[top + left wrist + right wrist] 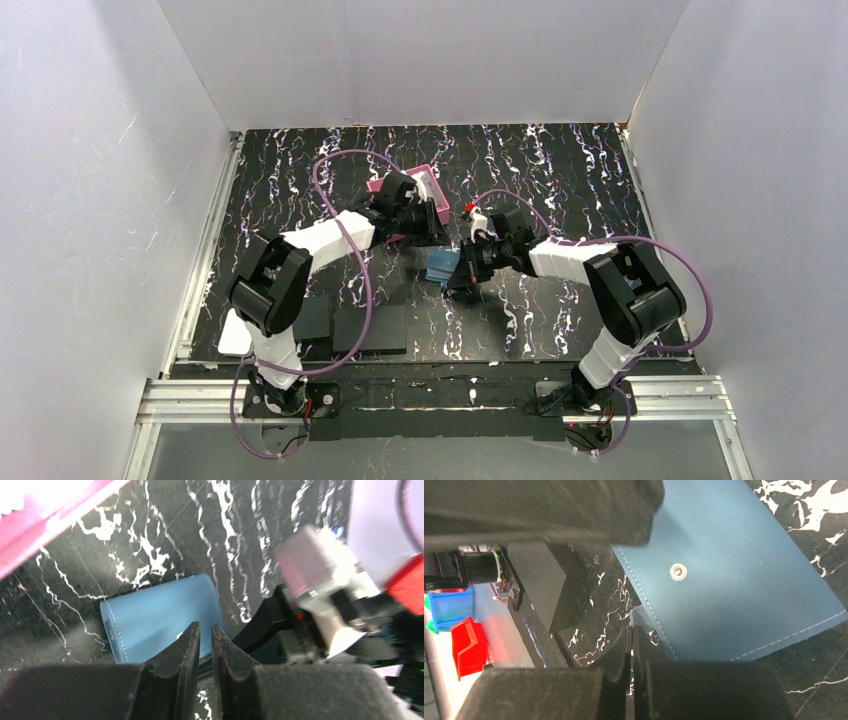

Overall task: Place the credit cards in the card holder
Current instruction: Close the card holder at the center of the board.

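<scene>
A thin, white, rectangular thing, too big for a credit card, lies flat at the near left corner of the black marbled bench (pixel 560 180), tucked beside the left arm (pixel 300 245). The pink open-topped box sits toward the far edge, left of the middle, partly under that arm's wrist. A pale sliver (pixel 636 613) at the stitched edge of the flat blue snap-button case (pixel 734 570) may be a card; we cannot tell. The right jaws are pressed fully together, with their tips at that sliver. The left jaws stand almost together with a thin slit between them. Nothing shows in the slit, and they are still part open. We expect a card to be light, stiff and slick, hard to get under while flat, so we would tip it up and pinch it across a short edge. Both wrists crowd the blue case mid-bench. Two flat black rectangular pads (pixel 370 328) lie along the near edge, and purple cables (pixel 365 290) loop over the way to the box.
</scene>
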